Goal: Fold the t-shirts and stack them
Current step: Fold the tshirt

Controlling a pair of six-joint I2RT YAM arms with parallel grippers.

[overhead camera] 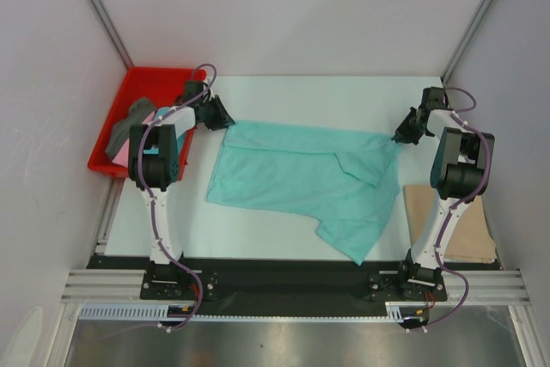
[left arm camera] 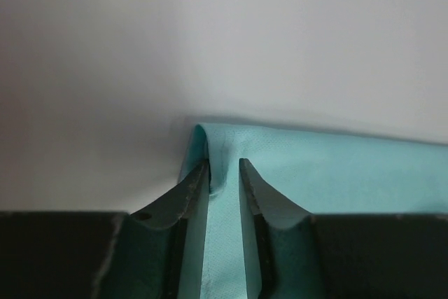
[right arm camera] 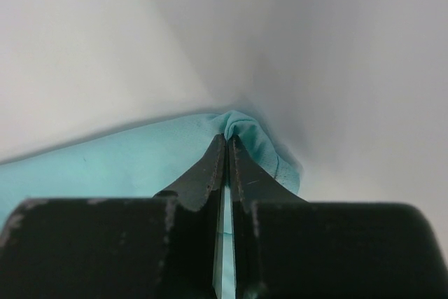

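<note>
A turquoise t-shirt (overhead camera: 301, 178) lies spread across the middle of the table, one part folded over near its right side. My left gripper (overhead camera: 225, 119) is at its far left corner. In the left wrist view the jaws (left arm camera: 222, 162) stand a little apart with the shirt's (left arm camera: 336, 173) edge running between them, a small fold against the left finger. My right gripper (overhead camera: 400, 137) is at the far right corner, and the right wrist view shows it (right arm camera: 229, 136) shut on a pinch of the shirt (right arm camera: 105, 166).
A red tray (overhead camera: 142, 79) at the far left holds a dark grey t-shirt (overhead camera: 129, 126) and a pink t-shirt (overhead camera: 123, 150). A tan board lies flat at the near right, beside the right arm. White walls close in the table.
</note>
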